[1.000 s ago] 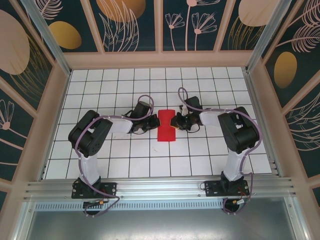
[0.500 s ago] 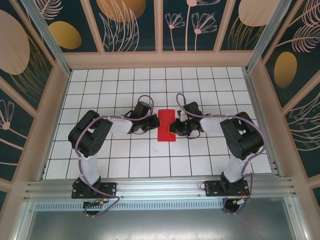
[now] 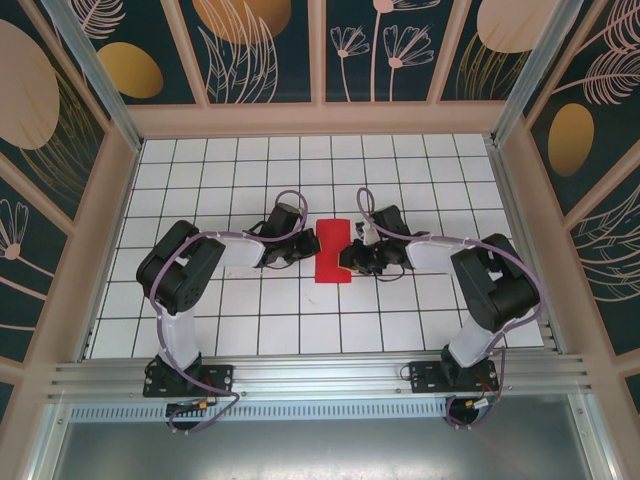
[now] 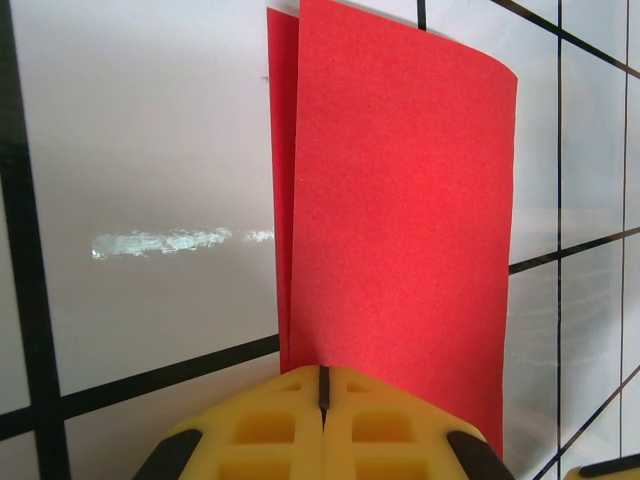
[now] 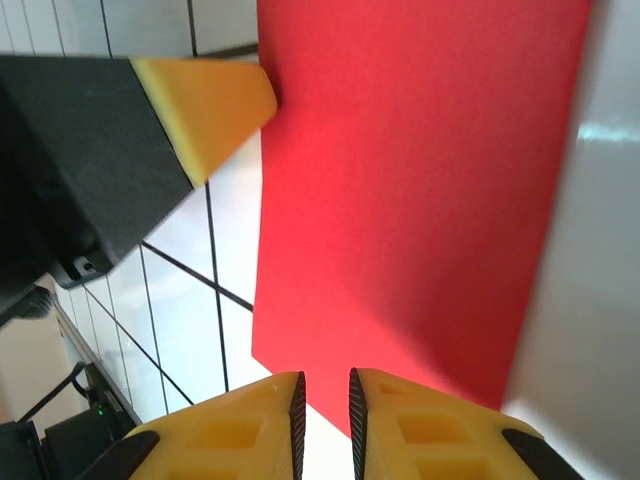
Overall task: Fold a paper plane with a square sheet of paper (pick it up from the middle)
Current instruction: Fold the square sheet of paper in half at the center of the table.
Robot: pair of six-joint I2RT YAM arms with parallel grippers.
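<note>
The white gridded bench (image 3: 200,300) carries both arms, the left arm (image 3: 180,270) and the right arm (image 3: 490,285) bent inward toward its middle. Between them sits the square sheet of paper (image 3: 331,262), doubled over into a narrow red strip. From above its side edges are partly hidden under the two wrists, so its outline there is hard to make out.

The left hand (image 4: 323,400) is pressed closed on the sheet. Its yellow fingers (image 4: 260,425) meet at a hairline seam and hide the sheet's lower edge, and one layer's edge peeks out beside the other.

The right hand (image 5: 325,400) is slightly open, with a narrow slit between its fingers (image 5: 250,425) at the sheet's near edge, and the far end is cut off.

A pale scuff (image 4: 170,240) marks the bench beside the sheet.
</note>
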